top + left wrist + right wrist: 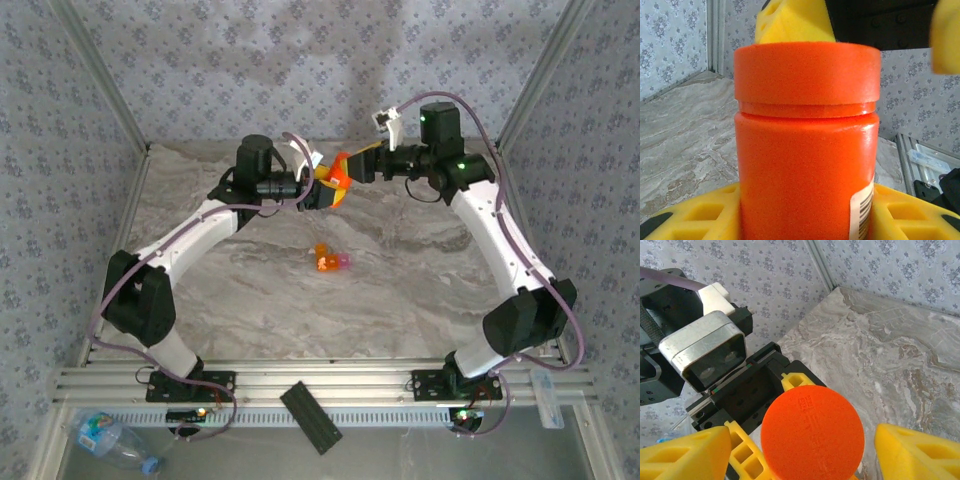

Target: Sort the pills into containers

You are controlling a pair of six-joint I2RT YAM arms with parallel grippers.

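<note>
My left hand (330,188) squeezes the bottle (805,150), holding it up over the far middle of the table (420,270) so my right hand (360,165) can get the cap (812,432). Those fingers (910,452) sit open on both sides, not touching. The small box (328,262) lies nearer, alone.

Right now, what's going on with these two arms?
The left hand holds the orange pill bottle off the table, cap on. The right hand has its yellow fingers on either side of the cap, gaps showing, so it does not grip it yet. A small orange compartment with a pink piece lies on the table.
</note>
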